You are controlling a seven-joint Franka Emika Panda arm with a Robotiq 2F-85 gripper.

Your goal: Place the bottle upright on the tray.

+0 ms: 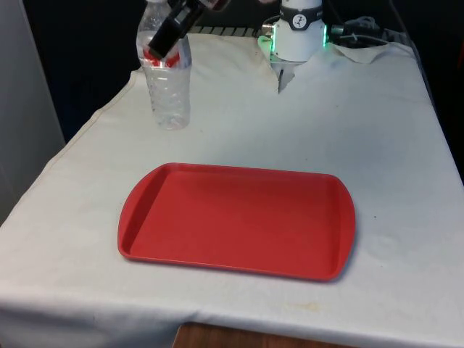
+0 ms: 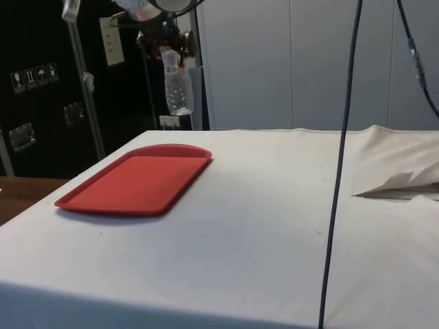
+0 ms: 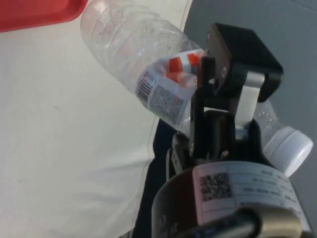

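Note:
A clear plastic bottle [image 1: 167, 83] with a white and red label and a white cap [image 3: 288, 148] hangs upright in the air, clear of the cloth. My black gripper [image 1: 165, 40] is shut on the bottle around its labelled upper part. In the side view the bottle [image 2: 178, 89] hangs above and beyond the far end of the red tray [image 2: 137, 179]. The red tray [image 1: 232, 217] lies flat on the table, nearer the front edge, with nothing on it. A corner of the tray [image 3: 34, 12] shows in the wrist view past the bottle [image 3: 138, 54].
White cloth [image 1: 377, 145] covers the table. The table's edge on the front view's left [image 1: 87, 127] runs close beside the bottle. A dark cable [image 2: 339, 171] hangs down across the side view. A fold of cloth [image 2: 398, 185] lies at that view's right.

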